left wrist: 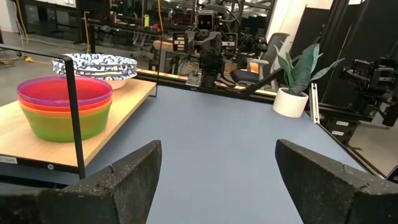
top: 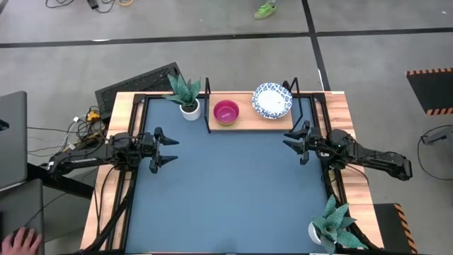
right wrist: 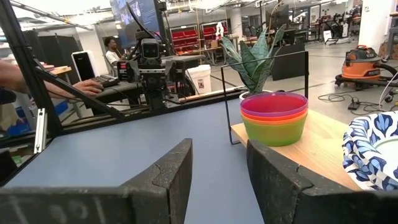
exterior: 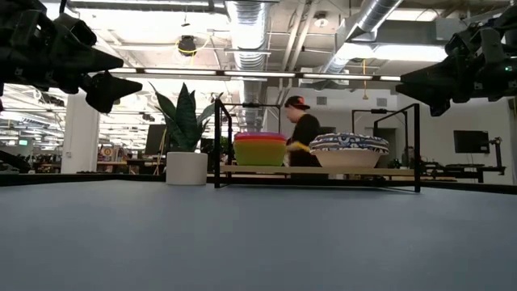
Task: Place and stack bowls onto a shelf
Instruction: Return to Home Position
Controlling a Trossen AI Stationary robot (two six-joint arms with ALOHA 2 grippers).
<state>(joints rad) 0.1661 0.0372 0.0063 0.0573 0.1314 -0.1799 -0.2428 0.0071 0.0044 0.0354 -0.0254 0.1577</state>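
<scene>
The plain bowls [top: 226,112] are nested, purple uppermost, on the shelf [top: 245,122], beside the stacked patterned bowls [top: 272,100]. The left end effector [top: 172,150] and right end effector [top: 289,141] are held spread, empty, above the worktop [top: 226,198].

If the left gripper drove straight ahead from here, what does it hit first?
Probably the right gripper, facing the left gripper across the blue tabletop; the shelf lies off that line.

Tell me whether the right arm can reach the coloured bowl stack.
Probably yes: the right gripper hangs open before the shelf, nothing stands between it and the bowl stack, though the thin frame post is close.
</scene>
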